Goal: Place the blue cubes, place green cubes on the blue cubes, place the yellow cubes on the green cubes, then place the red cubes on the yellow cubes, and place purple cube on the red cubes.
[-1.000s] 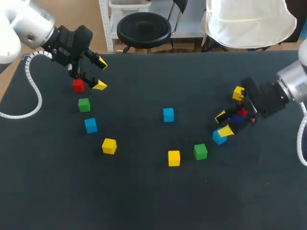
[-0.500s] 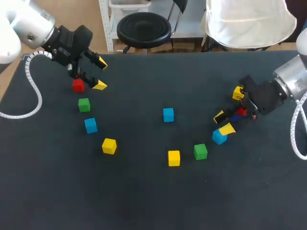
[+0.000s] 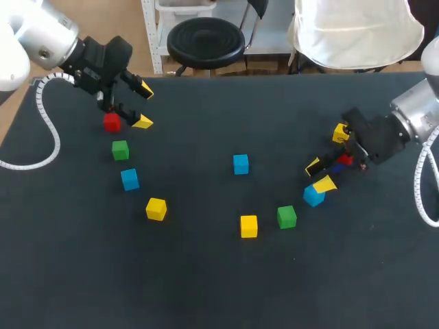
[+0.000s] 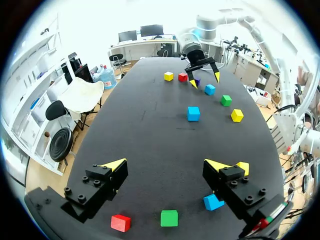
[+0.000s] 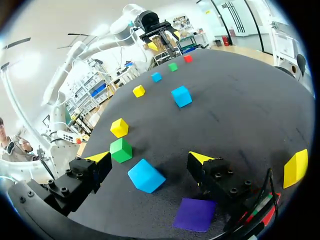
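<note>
My left gripper [image 3: 143, 106] hangs open at the table's back left, just right of a red cube [image 3: 112, 123]. In the left wrist view the red cube [image 4: 120, 222], a green cube [image 4: 169, 218], a blue cube [image 4: 213, 202] and a yellow cube [image 4: 243, 167] lie in a row from near that gripper [image 4: 165, 165] toward the front. My right gripper [image 3: 319, 175] is open at the right, over a blue cube [image 5: 146, 175] that lies below the gap between its fingers [image 5: 200, 159]. A purple cube [image 5: 195, 214] sits beneath its wrist. Another red cube [image 3: 347, 160] is half hidden by it.
Loose on the black table [image 3: 206, 274] are a blue cube [image 3: 240, 164] in the middle, a yellow cube [image 3: 249, 225] and a green cube [image 3: 287, 216] nearer the front, and a yellow cube [image 3: 341, 133] beside my right wrist.
My right arm has shifted slightly toward the back of the table, its gripper staying open over the blue cube. The left arm and the cubes have not moved.
</note>
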`<state>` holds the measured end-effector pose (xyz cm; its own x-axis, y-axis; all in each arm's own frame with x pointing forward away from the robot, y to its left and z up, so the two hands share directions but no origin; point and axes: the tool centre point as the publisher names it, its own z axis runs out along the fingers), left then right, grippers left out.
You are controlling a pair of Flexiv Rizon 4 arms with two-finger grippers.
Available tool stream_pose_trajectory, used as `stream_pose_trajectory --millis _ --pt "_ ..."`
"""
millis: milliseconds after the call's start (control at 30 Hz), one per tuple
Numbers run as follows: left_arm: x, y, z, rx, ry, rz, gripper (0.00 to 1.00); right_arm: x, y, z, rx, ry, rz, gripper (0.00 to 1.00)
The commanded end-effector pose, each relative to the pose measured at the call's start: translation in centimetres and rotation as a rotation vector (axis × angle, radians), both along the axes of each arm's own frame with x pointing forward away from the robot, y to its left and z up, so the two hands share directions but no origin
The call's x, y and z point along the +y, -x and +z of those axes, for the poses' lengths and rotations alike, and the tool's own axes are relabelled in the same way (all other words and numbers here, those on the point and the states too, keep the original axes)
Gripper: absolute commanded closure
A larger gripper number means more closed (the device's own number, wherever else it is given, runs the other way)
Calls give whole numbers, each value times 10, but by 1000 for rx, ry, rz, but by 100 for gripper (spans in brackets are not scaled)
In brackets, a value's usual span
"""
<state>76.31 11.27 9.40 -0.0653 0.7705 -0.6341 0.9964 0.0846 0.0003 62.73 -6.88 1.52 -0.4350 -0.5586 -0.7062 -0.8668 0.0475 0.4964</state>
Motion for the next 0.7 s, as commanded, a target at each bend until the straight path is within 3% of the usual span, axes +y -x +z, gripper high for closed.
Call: stream_pose_trajectory --millis 33,200,333,500,700 --pt "0 1 0 -2 0 2 0 0 0 -1 0 -2 0 0" --pt "0 1 0 -2 0 2 0 0 0 -1 0 -2 0 0" --pt "0 1 0 -2 0 2 0 -2 -3 30 -174 32 53 0" --pt "0 1 0 -2 0 2 0 -2 -7 54 -298 50 110 0" --pt "0 1 0 -2 0 2 0 -1 -7 65 -444 9 239 0"
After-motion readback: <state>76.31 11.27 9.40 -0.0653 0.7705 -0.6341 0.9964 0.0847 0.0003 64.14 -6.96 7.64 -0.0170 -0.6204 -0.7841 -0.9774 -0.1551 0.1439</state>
